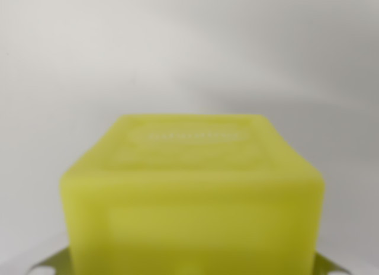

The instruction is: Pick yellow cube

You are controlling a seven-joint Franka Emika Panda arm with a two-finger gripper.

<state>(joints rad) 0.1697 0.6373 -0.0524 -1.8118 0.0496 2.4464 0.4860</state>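
Gripper (pixel 192 269) mostly hidden; only metallic corners visible.

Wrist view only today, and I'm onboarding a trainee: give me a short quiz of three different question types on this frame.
1. True or false: the yellow cube fills the lower middle of the wrist view.
2. The surface behind the cube is: A) plain pale grey-white, B) green, C) wood-grained.
3. Fill in: the raised marking on the cube's top is too ____ to read.

Key: 1 true; 2 A; 3 blurred.
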